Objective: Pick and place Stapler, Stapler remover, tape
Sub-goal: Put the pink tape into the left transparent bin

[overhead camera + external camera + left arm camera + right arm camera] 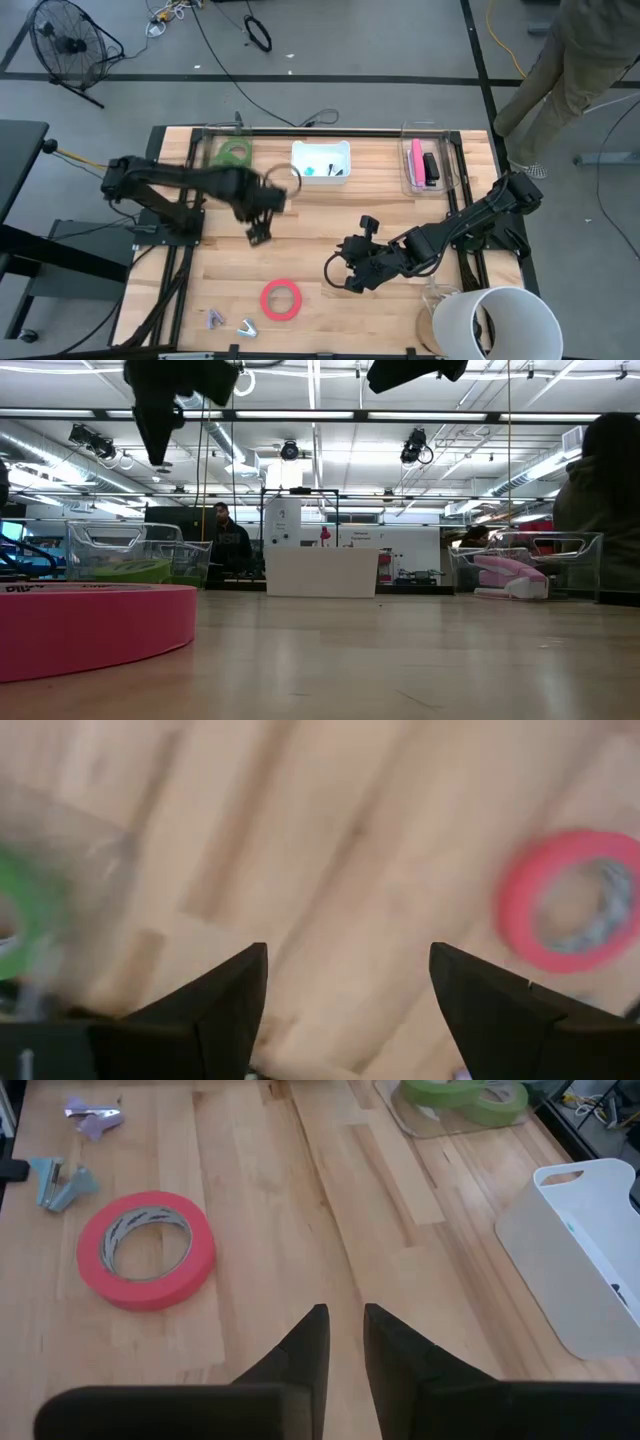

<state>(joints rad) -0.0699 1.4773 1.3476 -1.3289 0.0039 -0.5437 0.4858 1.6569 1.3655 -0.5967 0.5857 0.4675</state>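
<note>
A red-pink tape roll (282, 298) lies flat on the wooden table near the front; it also shows in the right wrist view (147, 1248) and the left wrist view (570, 900). Two green tape rolls (460, 1095) lie in a clear tray (232, 152) at the back left. Two staple removers, one blue (62, 1180) and one purple (92, 1115), lie at the front left. A pink stapler (417, 160) lies in a clear tray at the back right. My left gripper (258, 235) is open and empty above mid-table. My right gripper (335, 270) is shut and empty, to the right of the red roll.
A white bin (321, 160) stands at the back middle, between the two clear trays. A white bucket (495, 320) stands at the front right corner. A person (570, 60) stands beyond the table's far right corner. Bare wood lies between the grippers and the red roll.
</note>
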